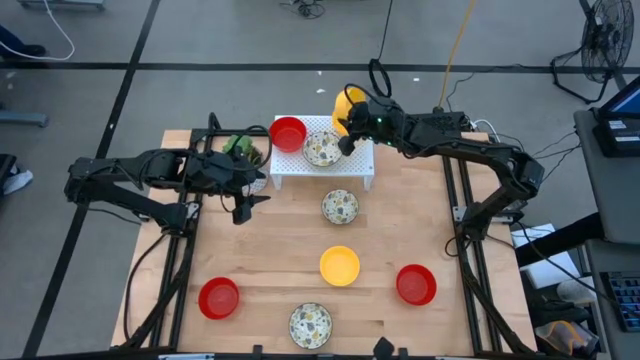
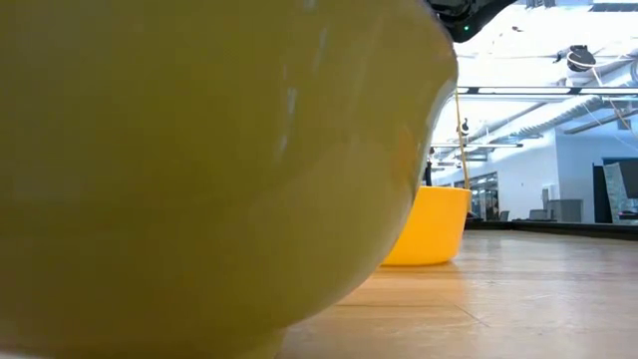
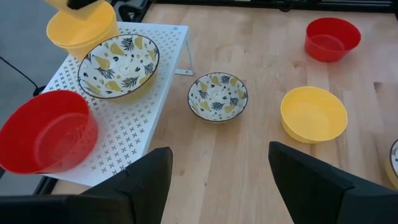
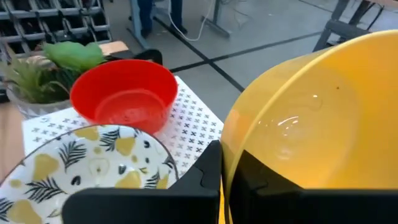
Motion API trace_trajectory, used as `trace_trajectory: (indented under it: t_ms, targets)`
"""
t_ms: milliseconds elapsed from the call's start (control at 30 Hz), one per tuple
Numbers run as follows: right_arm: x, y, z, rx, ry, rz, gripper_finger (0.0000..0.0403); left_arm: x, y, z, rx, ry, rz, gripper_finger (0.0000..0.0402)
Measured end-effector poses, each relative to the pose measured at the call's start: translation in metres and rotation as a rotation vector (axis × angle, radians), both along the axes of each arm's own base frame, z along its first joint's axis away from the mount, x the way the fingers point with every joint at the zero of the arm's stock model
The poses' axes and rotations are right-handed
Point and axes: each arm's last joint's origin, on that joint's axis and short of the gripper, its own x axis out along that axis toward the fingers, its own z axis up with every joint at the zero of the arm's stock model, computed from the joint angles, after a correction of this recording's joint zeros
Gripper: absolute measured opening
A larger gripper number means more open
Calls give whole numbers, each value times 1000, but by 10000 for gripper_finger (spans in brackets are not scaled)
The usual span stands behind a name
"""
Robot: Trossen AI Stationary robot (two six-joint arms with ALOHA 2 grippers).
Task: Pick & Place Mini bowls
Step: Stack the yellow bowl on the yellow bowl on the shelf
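Most of the low view is filled by a yellow bowl (image 2: pixel 199 160), with a second one (image 2: pixel 431 227) seen beyond it on the desk (image 2: pixel 518 299). The high view shows the white rack (image 1: pixel 322 166) at upper centre, where the right gripper (image 1: pixel 347 127) is clamped shut on a yellow mini bowl (image 1: pixel 346 103). The left gripper (image 1: pixel 243 195), at centre left, is held with jaws partly spread and empty.

The high view looks straight down on the whole pale wooden table (image 1: pixel 300 240). The low view sits at tabletop height, pressed against a glossy yellow bowl (image 2: pixel 199 160). Both wrist views look closely across the white perforated rack (image 3: pixel 134 134), sharing it.
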Motion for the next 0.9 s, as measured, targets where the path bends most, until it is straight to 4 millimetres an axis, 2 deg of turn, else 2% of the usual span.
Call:
trace_trajectory:
  t_ms: [267,533,900]
  targets:
    - [-2,1,-5,73,24,-20,0,0,0,0,-3,-2,2,269]
    - [-5,0,-8,69,62,-71,0,0,0,0,-2,-4,2,269]
    - [-9,-4,18,119,152,-83,0,1,0,1,10,-7,-7,269]
